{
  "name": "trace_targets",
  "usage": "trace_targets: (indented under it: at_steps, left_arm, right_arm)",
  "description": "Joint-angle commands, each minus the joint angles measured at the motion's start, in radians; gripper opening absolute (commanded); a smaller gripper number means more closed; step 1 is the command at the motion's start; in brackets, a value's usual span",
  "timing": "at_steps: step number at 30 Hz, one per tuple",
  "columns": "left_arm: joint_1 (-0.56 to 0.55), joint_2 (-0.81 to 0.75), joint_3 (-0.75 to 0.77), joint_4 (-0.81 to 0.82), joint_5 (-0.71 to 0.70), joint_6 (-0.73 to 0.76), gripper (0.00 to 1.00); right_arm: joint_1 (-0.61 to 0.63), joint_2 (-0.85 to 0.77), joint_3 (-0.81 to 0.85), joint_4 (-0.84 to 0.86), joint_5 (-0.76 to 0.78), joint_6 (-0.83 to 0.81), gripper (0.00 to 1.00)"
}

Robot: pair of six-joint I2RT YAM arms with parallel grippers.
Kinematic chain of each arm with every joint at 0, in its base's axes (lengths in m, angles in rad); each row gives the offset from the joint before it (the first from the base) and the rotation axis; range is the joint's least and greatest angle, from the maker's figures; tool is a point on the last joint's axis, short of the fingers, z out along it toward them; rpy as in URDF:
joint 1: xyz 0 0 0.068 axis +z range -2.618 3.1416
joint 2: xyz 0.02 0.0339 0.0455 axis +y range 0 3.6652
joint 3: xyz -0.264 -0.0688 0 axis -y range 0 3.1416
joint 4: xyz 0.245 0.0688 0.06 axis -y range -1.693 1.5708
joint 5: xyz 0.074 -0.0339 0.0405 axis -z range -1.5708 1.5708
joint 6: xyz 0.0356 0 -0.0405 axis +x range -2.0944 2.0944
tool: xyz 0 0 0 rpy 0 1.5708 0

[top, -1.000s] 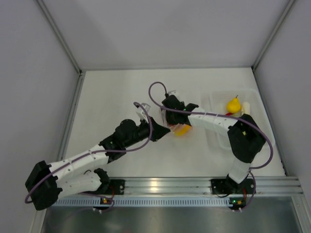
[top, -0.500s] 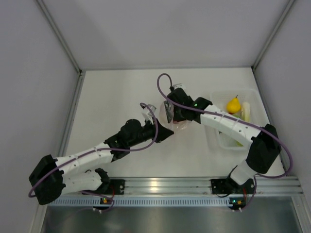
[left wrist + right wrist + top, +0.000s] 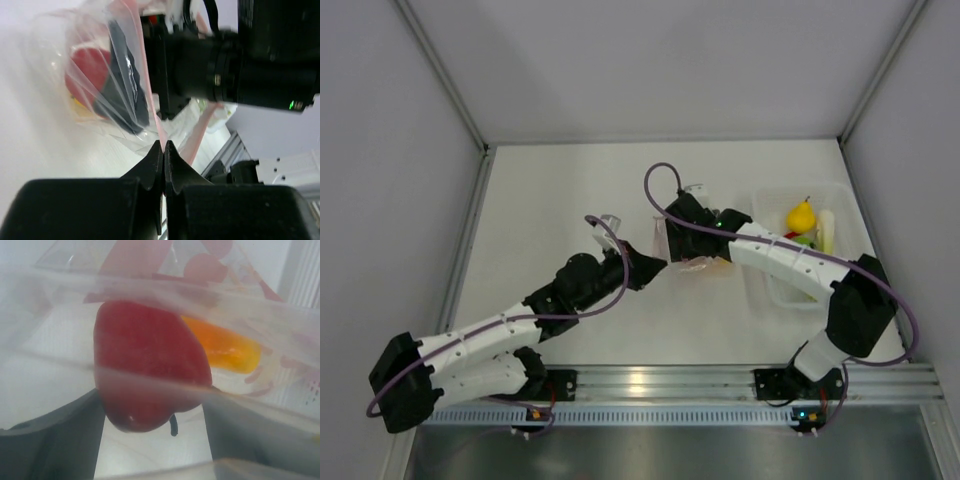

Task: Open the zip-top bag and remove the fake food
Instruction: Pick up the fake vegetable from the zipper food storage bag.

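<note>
The zip-top bag [image 3: 700,257] lies mid-table, clear with a pink zip strip [image 3: 159,131]. My left gripper [image 3: 658,264] is shut on that strip at the bag's left edge [image 3: 163,145]. My right gripper [image 3: 682,232] reaches into the bag's mouth and is closed around a red piece of fake food [image 3: 148,371]. An orange-yellow piece [image 3: 225,348] lies behind it in the bag. Through the plastic, the left wrist view shows the red piece [image 3: 86,70].
A translucent white tray [image 3: 775,290] stands at the right. It holds a yellow pear-like piece [image 3: 802,216], a pale stalk [image 3: 827,230] and a green piece [image 3: 806,240]. Grey walls enclose the table; a metal rail [image 3: 660,382] runs along the near edge.
My right gripper has risen a little in the bag, still gripping the red piece. The left gripper has kept its hold on the zip strip, shifting slightly.
</note>
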Motion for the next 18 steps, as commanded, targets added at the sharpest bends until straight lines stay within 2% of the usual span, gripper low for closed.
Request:
trace_targets:
  at_steps: [1,5,8,11,18]
  left_arm:
    - [-0.002,-0.042,-0.016,0.005,-0.194,-0.089,0.00]
    - [-0.002,-0.013,-0.001,0.007,-0.245,-0.103,0.00]
    - [-0.002,0.036,0.024,0.007,-0.215,-0.094,0.00]
    - [-0.006,0.099,0.064,0.011,-0.127,-0.062,0.00]
    - [-0.120,0.121,0.097,0.074,-0.115,0.041,0.00]
  right_arm:
    - [0.041,-0.055,-0.021,0.046,0.038,0.028,0.06]
    - [0.082,-0.069,-0.038,0.051,0.052,0.026,0.05]
    - [0.105,-0.109,-0.054,0.074,0.058,0.031,0.06]
    - [0.119,-0.129,-0.040,0.080,0.090,0.028,0.05]
    - [0.110,-0.072,0.038,0.050,0.150,0.055,0.06]
